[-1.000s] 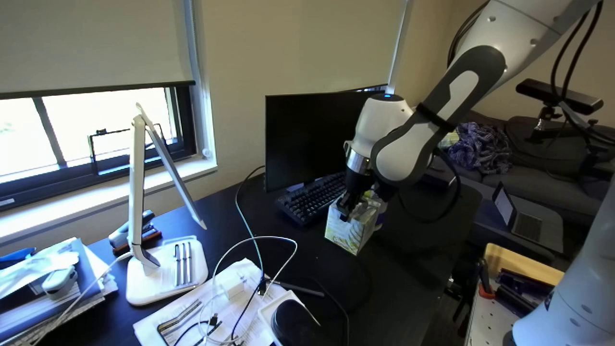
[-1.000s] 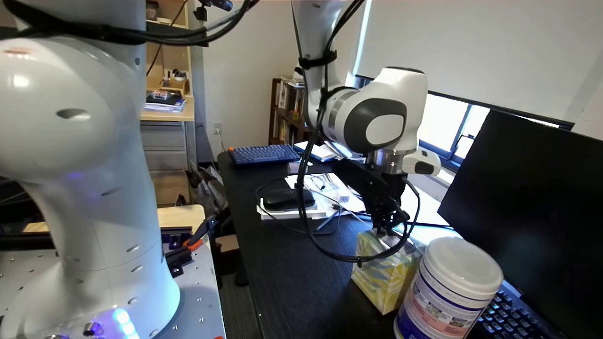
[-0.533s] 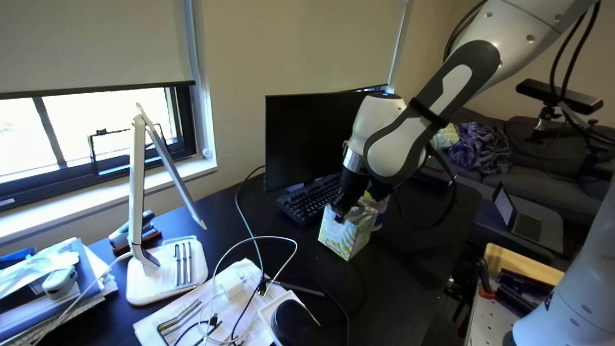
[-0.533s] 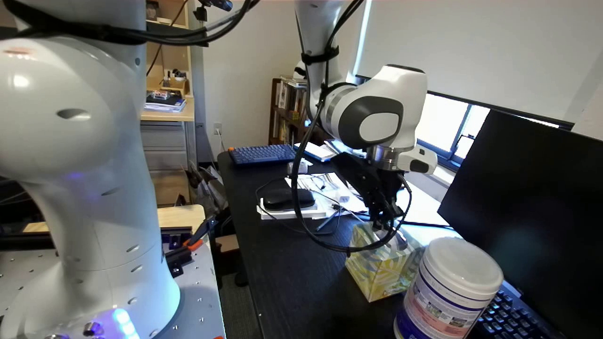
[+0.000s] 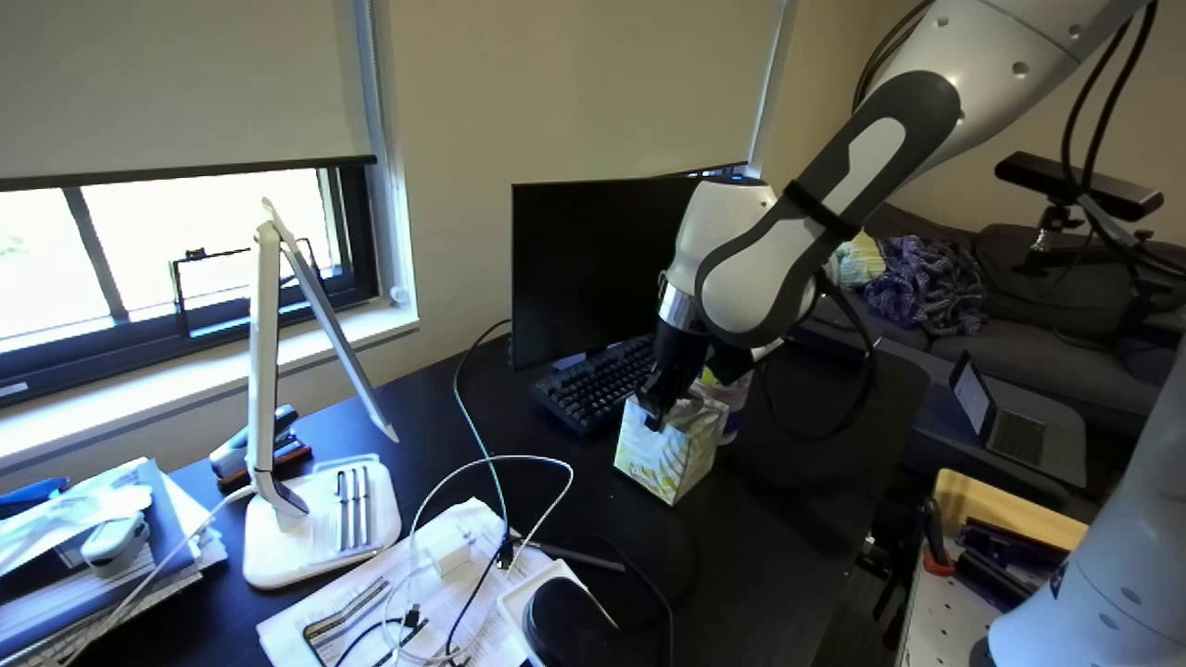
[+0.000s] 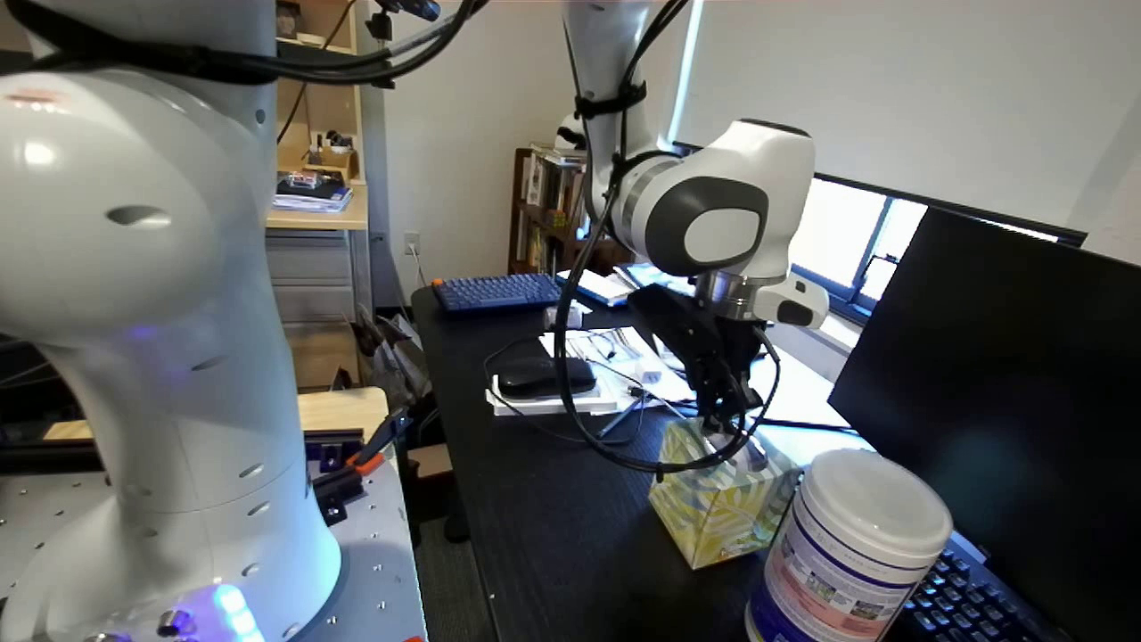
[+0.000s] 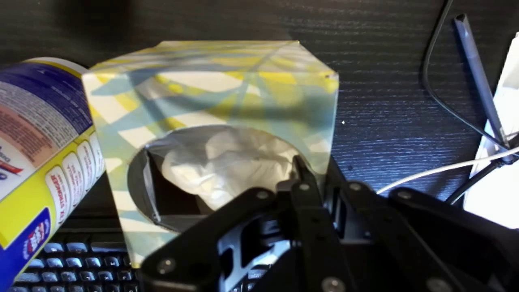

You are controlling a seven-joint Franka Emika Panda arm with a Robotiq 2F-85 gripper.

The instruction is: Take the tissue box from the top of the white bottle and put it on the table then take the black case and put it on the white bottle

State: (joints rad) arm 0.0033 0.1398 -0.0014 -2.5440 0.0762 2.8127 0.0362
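Observation:
The tissue box [image 5: 669,449], cream with yellow and greenish leaves, is upright at or just above the black table [image 5: 778,528]; whether it touches is unclear. My gripper [image 7: 315,172] is shut on its top edge. One of the fingers [image 7: 299,164] reaches into the oval opening beside the white tissue, the other lies outside the box wall. Close beside the box stands the white bottle [image 6: 851,544], its lid bare; the wrist view cuts off part of it. The black case [image 6: 545,376] rests on a white box among papers, away from my gripper.
A keyboard [image 5: 593,384] and a monitor [image 6: 989,410] are behind the box and bottle. Papers [image 5: 371,593], loose cables and a pen [image 7: 478,73] lie toward the desk lamp [image 5: 269,371]. My arm's own cable loop [image 6: 615,459] hangs in front of the tissue box.
Over the last second my gripper has carried the tissue box a short way from the bottle toward the papers. In the latest half second it has hardly moved.

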